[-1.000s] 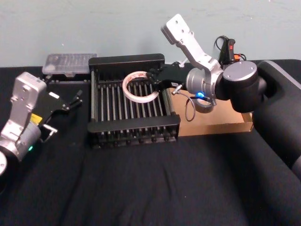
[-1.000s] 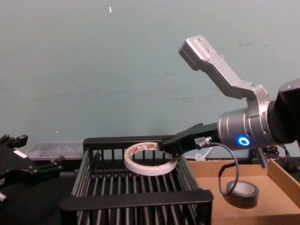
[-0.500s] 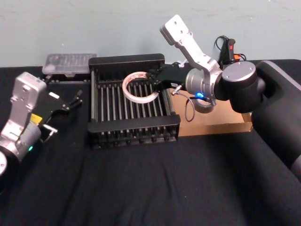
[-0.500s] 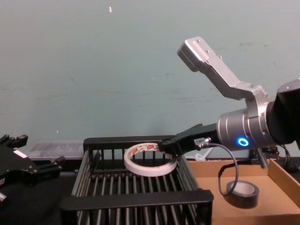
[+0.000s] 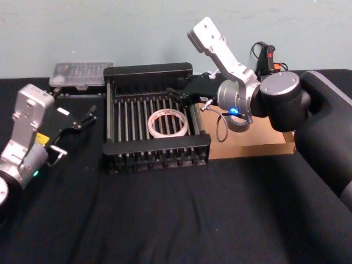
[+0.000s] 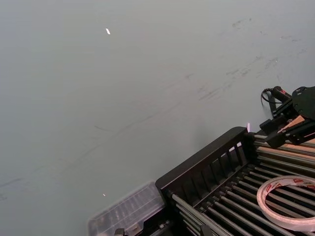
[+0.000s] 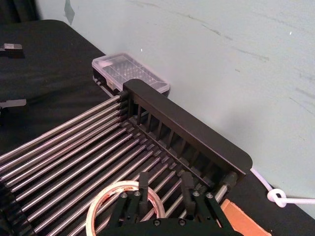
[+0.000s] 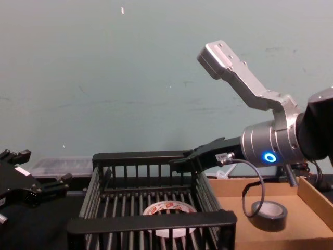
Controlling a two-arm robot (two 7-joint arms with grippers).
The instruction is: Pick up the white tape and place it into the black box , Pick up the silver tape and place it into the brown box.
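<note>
The white tape (image 5: 168, 122) lies flat on the barred floor of the black box (image 5: 157, 144), seen low behind the front rim in the chest view (image 8: 169, 211). My right gripper (image 5: 175, 94) hovers open over the box's back right part, above the ring, with nothing between its fingers (image 7: 143, 181). The silver tape (image 8: 268, 213) lies inside the brown box (image 8: 312, 200), just right of the black box. My left gripper (image 5: 88, 115) is parked open at the far left, away from both boxes.
A clear plastic case (image 5: 81, 74) sits behind the black box's left corner. A red-buttoned device (image 5: 269, 58) stands at the back right, and a white cord (image 7: 278, 199) lies behind the boxes. Black cloth covers the table, with free room in front.
My right gripper has opened and let go of the white tape. The ring dropped from mid-air onto the black box's floor. The left arm has not moved.
</note>
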